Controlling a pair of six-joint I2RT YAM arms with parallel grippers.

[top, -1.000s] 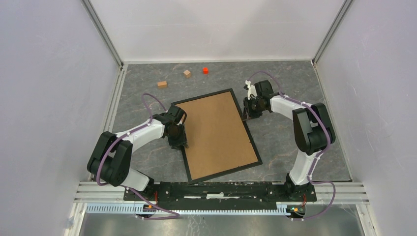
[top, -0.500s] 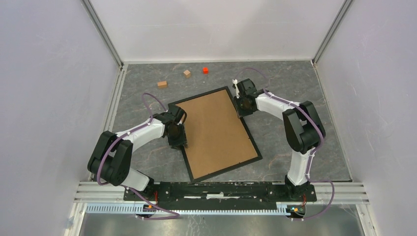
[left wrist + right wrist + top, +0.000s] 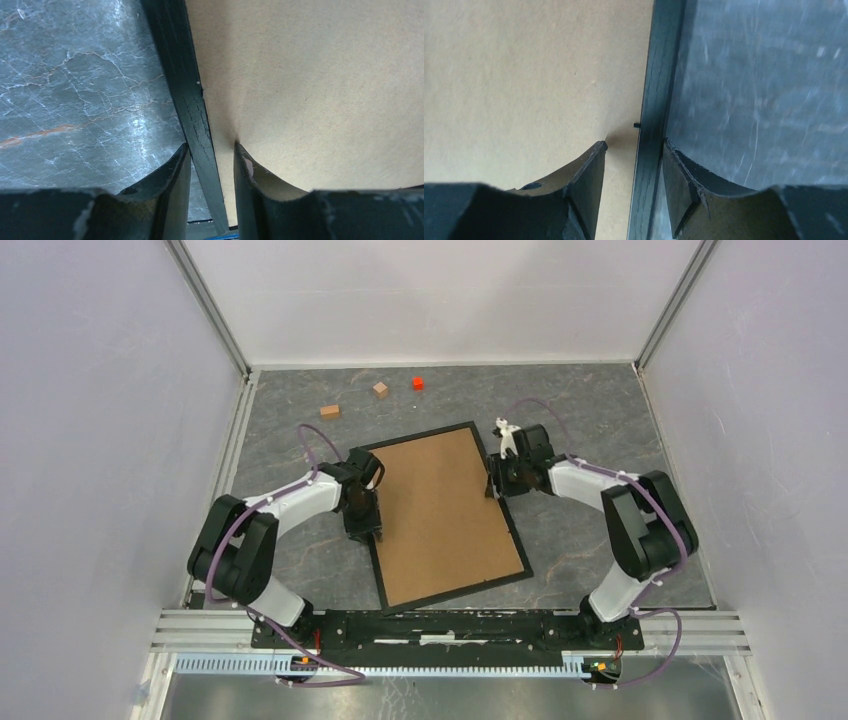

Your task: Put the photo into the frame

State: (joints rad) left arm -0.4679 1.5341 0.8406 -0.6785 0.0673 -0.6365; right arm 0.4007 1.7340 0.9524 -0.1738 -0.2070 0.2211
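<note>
The frame (image 3: 440, 515) is lying slantwise on the bench (image 3: 600, 410), brown back up, with left pincer (image 3: 210, 146) and right pincer (image 3: 635, 144) both standing apart astride opposite rails; they should be closing evenly before any lifting.

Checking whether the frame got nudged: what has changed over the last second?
The right end effector moved left together with the right edge of the frame, then came back nearer. It now straddles that edge, jaws loose. The frame swung slightly left and returned. The left end effector stayed astride the left edge.
</note>
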